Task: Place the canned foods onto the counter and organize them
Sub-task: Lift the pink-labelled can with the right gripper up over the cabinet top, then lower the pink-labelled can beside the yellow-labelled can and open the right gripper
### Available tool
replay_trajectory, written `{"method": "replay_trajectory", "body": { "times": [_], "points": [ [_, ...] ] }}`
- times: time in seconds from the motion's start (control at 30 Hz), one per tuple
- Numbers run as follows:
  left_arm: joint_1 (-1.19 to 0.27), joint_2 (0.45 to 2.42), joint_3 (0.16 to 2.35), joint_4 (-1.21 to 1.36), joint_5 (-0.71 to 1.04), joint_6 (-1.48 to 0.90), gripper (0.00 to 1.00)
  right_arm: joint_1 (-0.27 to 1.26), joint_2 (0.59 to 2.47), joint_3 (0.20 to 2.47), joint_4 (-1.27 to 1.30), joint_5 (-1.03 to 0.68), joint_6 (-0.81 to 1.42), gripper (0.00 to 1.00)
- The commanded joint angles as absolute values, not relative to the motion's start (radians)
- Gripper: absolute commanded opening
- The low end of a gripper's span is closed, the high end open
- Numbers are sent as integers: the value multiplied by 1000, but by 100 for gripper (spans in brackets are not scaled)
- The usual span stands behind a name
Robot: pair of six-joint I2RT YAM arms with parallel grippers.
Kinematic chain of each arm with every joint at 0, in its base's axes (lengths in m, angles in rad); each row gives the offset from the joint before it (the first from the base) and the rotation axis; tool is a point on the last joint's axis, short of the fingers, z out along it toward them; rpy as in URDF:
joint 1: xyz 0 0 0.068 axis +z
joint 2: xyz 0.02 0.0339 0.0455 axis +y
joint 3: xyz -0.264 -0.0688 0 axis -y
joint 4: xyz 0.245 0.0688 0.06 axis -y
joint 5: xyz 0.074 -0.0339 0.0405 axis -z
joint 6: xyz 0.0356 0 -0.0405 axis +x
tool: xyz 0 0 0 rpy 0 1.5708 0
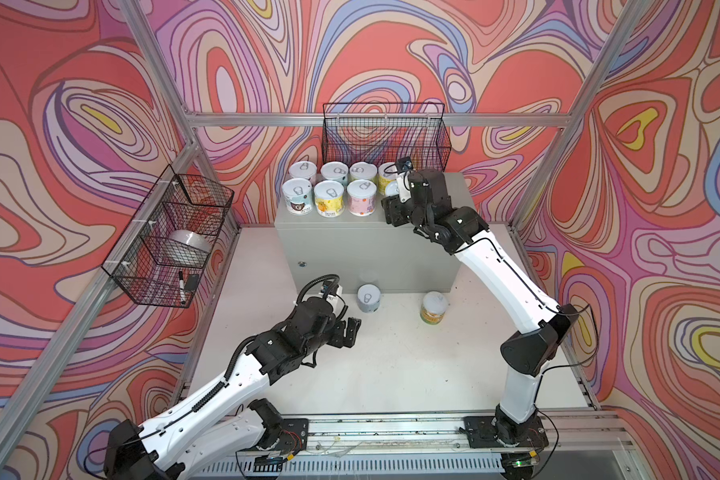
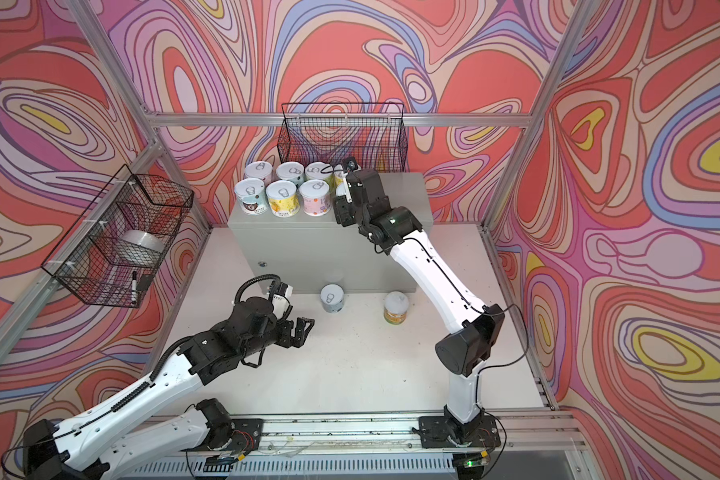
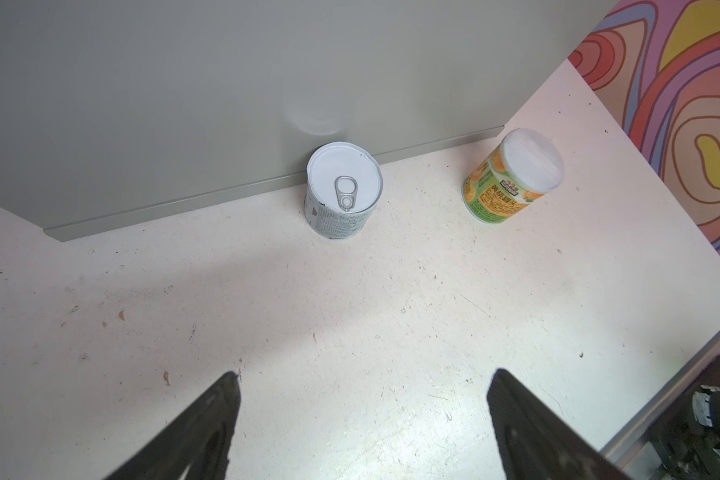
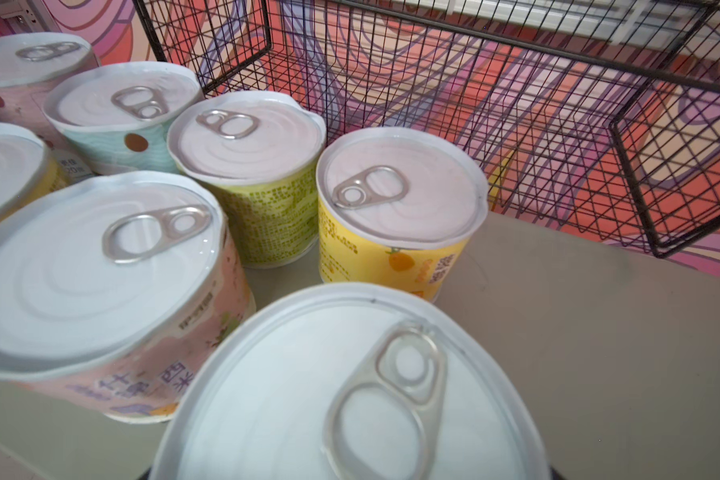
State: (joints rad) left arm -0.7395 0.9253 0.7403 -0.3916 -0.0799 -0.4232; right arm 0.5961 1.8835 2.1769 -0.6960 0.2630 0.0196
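counted eight cans (image 1: 329, 197) on top of the grey cabinet (image 1: 350, 253), packed in two rows at its left end. two more down on the desk (image 1: 391, 374): a white-grey can (image 3: 344, 191) upright at the foot of the cabinet front, touching or just beside, cannot tell; a green-orange can (image 3: 512, 174) with plain cap upright near the cabinet's front right corner, clear of it.

left pincer (image 1: 350, 331) low over the desk, facing the white-grey can, fingers (image 3: 208, 424) wide apart, nothing between. right pincer (image 1: 389, 199) up at the right end of the front row, at the eighth can (image 4: 350, 395); its tips hidden in every view, so cannot tell whether clamped on it or merely around it.

handling, judged: stiff round walls, little crush risk at a modest squeeze; paper labels probably slick; weight unknown, treat as full. take the white-grey can across its side wall at mid height, one finger on each flank, no room behind. avoid the pull-tab lid. green-orange can open all round, easier.
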Motion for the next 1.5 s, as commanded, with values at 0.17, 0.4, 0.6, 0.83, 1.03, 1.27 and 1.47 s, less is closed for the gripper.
{"method": "replay_trajectory", "body": {
  "times": [0.17, 0.4, 0.6, 0.83, 1.03, 1.27, 1.47],
  "points": [
    [-736, 933, 731, -367, -101, -425, 94, 593, 1900, 2226, -675, 248, 31, 54],
    [-736, 949, 735, -359, -100, -424, 93, 592, 1896, 2235, -671, 232, 37, 69],
    [-736, 956, 743, -358, -99, -425, 93, 593, 1896, 2237, -665, 229, 41, 76],
    [-735, 962, 746, -359, -99, -423, 94, 593, 1902, 2243, -656, 222, 41, 83],
    [-735, 960, 745, -357, -101, -425, 93, 592, 1899, 2246, -647, 216, 43, 83],
    [-735, 953, 752, -359, -102, -422, 93, 593, 1854, 2229, -594, 197, 48, 82],
    [-735, 971, 746, -345, -84, -426, 93, 592, 1835, 2249, -596, 161, 57, 82]
  ]
}}
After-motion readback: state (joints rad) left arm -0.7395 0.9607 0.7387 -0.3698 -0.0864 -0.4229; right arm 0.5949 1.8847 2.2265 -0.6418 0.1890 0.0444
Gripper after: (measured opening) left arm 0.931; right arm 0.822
